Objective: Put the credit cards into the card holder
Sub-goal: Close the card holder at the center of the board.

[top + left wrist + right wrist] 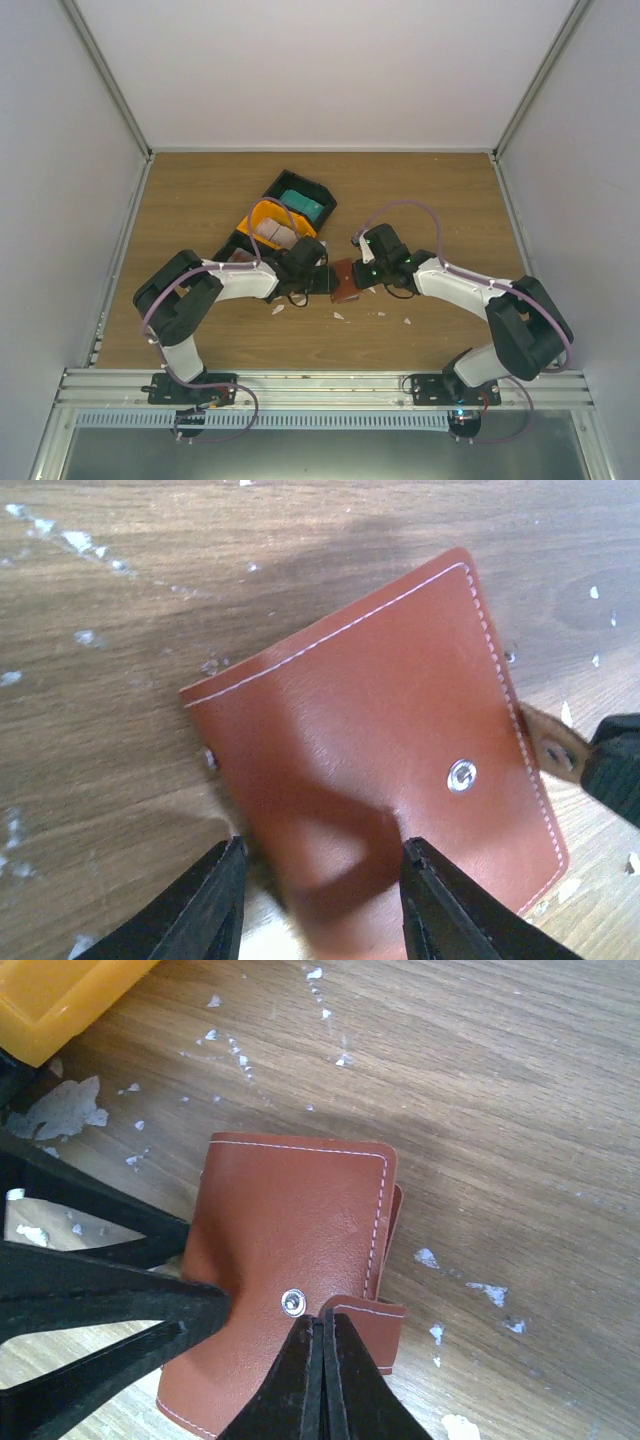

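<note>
We find the card holder lying shut on the wooden table between the two arms, its snap stud facing up. The right gripper is closed tight and seems to pinch the closing tab, though its fingertips hide the contact itself. The left gripper stands half spread, its fingers straddling the near edge of the leather without clamping it.

The credit cards wait well apart: a teal card in the black bin and whitish cards in the orange bin.

We judge the step in hand to be opening the cover. To do it well, we would press the body flat with the left fingers, then lift the tab gently upward and outward so the holder unfolds instead of sliding.
</note>
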Controlling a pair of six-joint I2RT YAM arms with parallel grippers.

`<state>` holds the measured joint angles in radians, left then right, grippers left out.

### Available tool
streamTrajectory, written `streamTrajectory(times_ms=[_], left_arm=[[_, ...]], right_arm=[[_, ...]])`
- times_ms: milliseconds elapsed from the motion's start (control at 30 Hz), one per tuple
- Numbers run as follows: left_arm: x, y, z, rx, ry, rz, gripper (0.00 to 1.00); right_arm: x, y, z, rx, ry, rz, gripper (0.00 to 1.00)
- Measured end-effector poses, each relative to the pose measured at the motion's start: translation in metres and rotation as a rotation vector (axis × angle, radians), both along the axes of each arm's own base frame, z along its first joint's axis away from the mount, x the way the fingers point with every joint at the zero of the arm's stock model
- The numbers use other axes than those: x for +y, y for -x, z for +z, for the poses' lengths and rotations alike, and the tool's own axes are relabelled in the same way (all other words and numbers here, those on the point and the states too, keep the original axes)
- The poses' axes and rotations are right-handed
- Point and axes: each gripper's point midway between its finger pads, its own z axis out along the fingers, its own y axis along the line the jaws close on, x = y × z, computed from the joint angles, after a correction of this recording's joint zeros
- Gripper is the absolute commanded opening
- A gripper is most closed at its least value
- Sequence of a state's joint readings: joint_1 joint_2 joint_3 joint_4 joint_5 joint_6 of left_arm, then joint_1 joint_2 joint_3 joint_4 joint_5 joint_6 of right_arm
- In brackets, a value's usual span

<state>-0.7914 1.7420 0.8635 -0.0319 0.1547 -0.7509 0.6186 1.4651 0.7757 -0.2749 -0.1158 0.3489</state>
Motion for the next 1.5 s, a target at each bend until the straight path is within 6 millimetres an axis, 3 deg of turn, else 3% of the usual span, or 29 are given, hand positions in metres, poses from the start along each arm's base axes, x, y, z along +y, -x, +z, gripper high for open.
streamTrajectory(times_ms=[567,1500], left_arm=[[-0.009,-0.010,-0.004,-0.017,0.009,-0.002,0.33],[-0.011,-0.012,-0.004,-0.026,0.016,-0.007,0.33]], right_arm=[[0.009,0.008,-0.020,0.079,-0.030,0.067,0.01],[0.005,0.002,-0.023,0.069,-0.002,0.045,0.01]])
